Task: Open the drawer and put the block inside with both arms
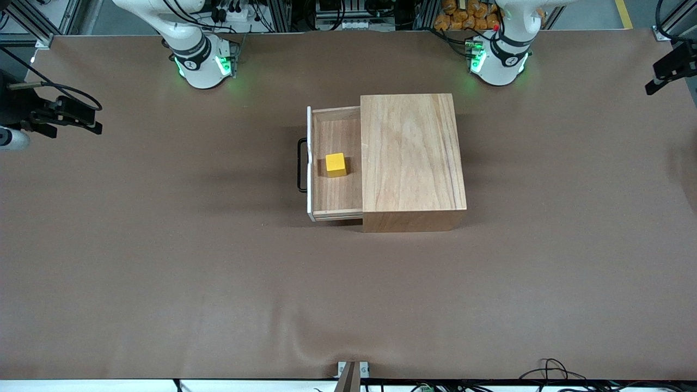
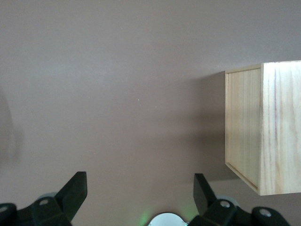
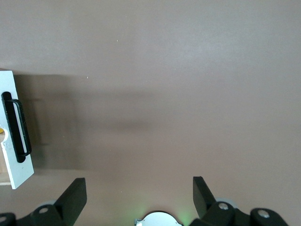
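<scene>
Yellow cube block [image 1: 336,164] in wooden drawer [image 1: 335,202].

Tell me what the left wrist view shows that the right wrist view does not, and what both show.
Only the left wrist view shows the box: its closed wooden end and its top, standing on the table. It shows no handle and no block.

Only the right wrist view shows the drawer front, a pale panel with its black handle, and a small yellow sliver at the panel's edge, probably the block.

Both show bare brown table and their own gripper, the left gripper and the right gripper, each open and holding nothing above the table.
</scene>
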`<state>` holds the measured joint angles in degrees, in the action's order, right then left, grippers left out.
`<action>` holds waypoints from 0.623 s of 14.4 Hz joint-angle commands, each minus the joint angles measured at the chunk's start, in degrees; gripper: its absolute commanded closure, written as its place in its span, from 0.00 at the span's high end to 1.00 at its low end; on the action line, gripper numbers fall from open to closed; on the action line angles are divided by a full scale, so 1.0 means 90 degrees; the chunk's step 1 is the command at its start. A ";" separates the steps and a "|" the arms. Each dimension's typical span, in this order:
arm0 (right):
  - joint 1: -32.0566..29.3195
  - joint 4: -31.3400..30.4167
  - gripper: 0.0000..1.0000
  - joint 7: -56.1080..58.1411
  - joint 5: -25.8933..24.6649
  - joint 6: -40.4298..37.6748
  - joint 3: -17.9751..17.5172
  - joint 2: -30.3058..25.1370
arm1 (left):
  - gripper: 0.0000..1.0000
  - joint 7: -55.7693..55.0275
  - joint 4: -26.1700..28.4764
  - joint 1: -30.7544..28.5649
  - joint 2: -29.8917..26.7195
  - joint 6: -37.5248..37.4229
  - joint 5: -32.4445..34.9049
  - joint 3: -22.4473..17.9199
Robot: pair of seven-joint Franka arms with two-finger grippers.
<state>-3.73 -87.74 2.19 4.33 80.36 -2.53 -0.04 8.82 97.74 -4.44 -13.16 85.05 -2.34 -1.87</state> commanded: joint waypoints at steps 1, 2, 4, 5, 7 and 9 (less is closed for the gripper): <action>-0.0113 -0.0017 1.00 -0.0243 -0.0081 -0.0032 -0.0081 -0.0093 | 1.00 -0.0344 0.0019 -0.0053 -0.0081 -0.0134 0.0152 0.0333; -0.0084 -0.0017 1.00 -0.0253 -0.0081 -0.0032 -0.0081 -0.0093 | 1.00 -0.0470 0.0019 -0.0063 -0.0081 -0.0134 0.0210 0.0460; -0.0026 -0.0017 1.00 -0.0253 -0.0149 -0.0032 -0.0032 -0.0093 | 1.00 -0.0657 0.0009 -0.0053 -0.0081 -0.0134 0.0221 0.0539; 0.0052 -0.0017 1.00 -0.0263 -0.0159 -0.0042 0.0046 -0.0093 | 1.00 -0.0667 0.0000 -0.0053 -0.0081 -0.0134 0.0230 0.0588; 0.0121 -0.0017 1.00 -0.0263 -0.0169 -0.0042 0.0134 -0.0093 | 1.00 -0.0851 0.0019 -0.0063 -0.0100 -0.0143 0.0221 0.0821; 0.0121 -0.0017 1.00 -0.0253 -0.0169 -0.0042 0.0134 -0.0093 | 1.00 -0.1174 0.0000 -0.0063 -0.0100 -0.0143 0.0221 0.0959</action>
<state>-3.42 -87.73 0.64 3.59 80.36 -1.89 -0.04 0.54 97.73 -4.51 -13.22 84.36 -1.33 5.00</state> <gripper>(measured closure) 0.000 0.000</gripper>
